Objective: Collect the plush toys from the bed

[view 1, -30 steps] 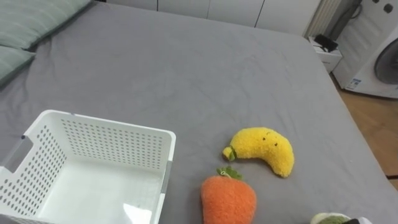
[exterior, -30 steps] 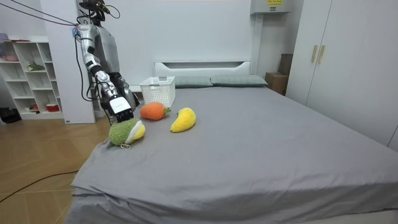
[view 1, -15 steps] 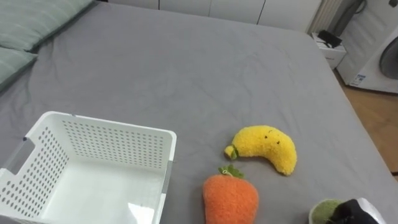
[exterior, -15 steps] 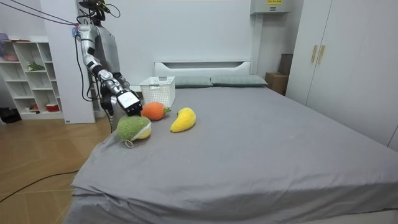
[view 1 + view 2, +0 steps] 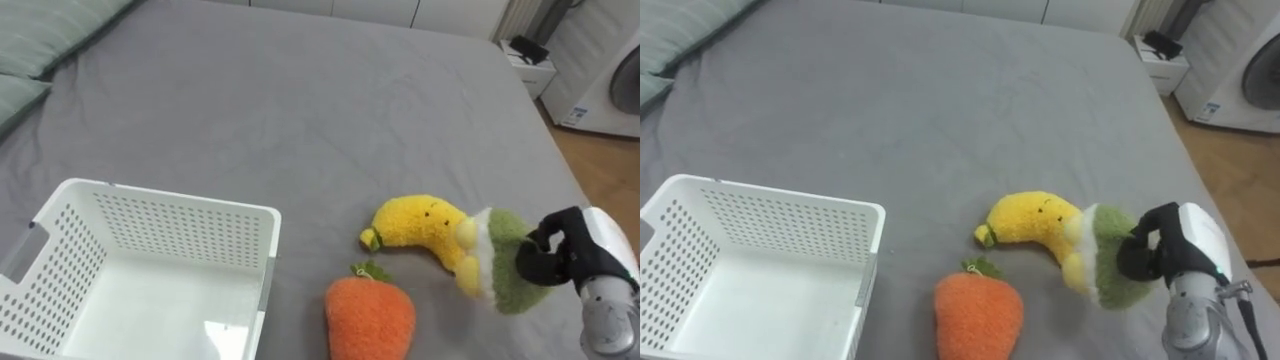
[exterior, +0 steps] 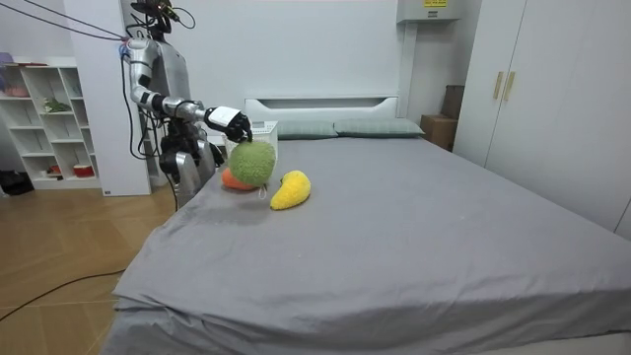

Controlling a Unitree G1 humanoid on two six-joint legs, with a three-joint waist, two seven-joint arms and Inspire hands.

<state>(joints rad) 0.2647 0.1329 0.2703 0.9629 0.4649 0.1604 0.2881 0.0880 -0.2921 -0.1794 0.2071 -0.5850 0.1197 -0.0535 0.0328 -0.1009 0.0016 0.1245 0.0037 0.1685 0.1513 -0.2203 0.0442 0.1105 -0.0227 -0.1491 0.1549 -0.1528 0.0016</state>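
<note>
Left eye view: right hand [image 5: 562, 256], fingers curled round the green plush toy [image 5: 497, 272], holds it lifted near the plush banana [image 5: 418, 226]; release should wait until it hangs over the white basket [image 5: 180, 235].

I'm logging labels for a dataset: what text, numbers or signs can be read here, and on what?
Yellow sign on the white box high on the wall: too small to read.
Blue-and-white sticker on the white washing machine: blurred, unreadable.
Green plush toy in the right hand, white plastic basket: no text.
</note>
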